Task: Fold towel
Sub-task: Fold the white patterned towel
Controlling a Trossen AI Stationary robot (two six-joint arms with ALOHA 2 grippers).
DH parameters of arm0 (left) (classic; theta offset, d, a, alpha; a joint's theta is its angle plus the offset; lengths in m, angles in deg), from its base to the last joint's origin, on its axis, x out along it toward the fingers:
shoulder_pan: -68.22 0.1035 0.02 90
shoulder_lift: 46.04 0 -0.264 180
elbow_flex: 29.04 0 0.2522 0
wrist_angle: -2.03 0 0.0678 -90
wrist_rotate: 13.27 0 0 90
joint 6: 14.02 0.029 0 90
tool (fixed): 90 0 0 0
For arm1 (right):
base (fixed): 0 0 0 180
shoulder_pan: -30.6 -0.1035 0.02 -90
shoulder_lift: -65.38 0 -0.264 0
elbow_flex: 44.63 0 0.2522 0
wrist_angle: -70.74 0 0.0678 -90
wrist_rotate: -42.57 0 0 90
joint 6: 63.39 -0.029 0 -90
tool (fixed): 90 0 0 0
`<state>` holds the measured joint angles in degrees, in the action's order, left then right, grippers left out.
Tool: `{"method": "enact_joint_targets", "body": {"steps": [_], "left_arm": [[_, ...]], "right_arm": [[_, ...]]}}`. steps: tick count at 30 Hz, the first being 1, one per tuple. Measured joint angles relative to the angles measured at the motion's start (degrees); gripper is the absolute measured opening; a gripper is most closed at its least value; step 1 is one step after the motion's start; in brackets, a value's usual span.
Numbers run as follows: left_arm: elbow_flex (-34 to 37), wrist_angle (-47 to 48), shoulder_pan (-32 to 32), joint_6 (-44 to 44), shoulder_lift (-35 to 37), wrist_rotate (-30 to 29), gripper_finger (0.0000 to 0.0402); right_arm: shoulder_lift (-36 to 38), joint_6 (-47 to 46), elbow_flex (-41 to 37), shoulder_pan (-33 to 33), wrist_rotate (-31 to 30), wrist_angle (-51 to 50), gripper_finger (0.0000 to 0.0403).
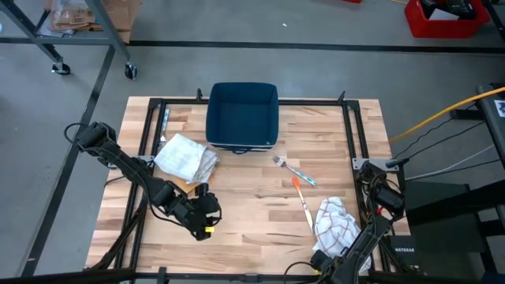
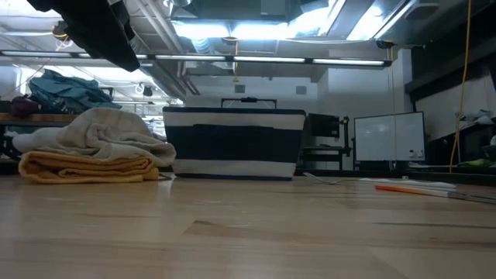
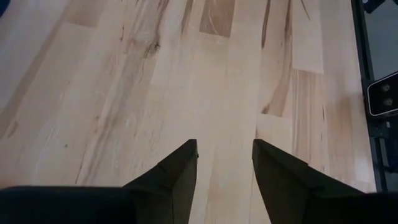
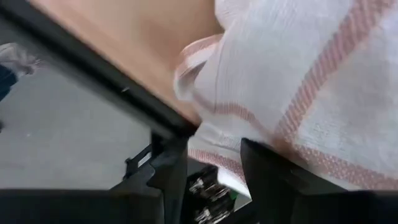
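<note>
Wooden bench (image 1: 260,197) carries a folded towel (image 1: 186,158) left of the bin (image 1: 242,115); a striped towel (image 1: 335,223) lies crumpled at the right edge. Left gripper (image 1: 207,218) released, empty. Right gripper (image 4: 211,165) parted beside the striped cloth; grasping a corner seems next.

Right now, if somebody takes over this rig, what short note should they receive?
Left gripper: open, empty, above bare wood at the table's front left.
Right gripper: open, at the front right edge, by the red-striped towel; it holds nothing.
White folded towel lies on a yellow cloth at the left, beside the dark bin.
Fork and orange-handled knife lie mid-table.
Done: one towel looks folded.
Left: the striped towel, crumpled, still needs folding.
</note>
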<state>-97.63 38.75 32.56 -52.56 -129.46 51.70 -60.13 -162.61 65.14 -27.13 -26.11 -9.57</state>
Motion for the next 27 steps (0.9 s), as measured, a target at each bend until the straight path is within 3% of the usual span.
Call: {"method": "enact_joint_targets", "body": {"steps": [18,21,27], "left_arm": [[0.00,0.15,0.00,0.01,0.00,-0.02,0.0148],[0.00,0.17,0.00,0.00,0.00,-0.02,0.0148],[0.00,0.20,0.02,0.01,0.00,-0.04,0.0148]], "right_arm": [[0.44,0.64,-5.70,0.11,-1.73,7.88,0.0149],[0.44,0.66,-5.76,0.12,-1.73,7.84,0.0120],[0.33,0.56,-5.90,0.17,-2.03,6.80,0.0017]]}}
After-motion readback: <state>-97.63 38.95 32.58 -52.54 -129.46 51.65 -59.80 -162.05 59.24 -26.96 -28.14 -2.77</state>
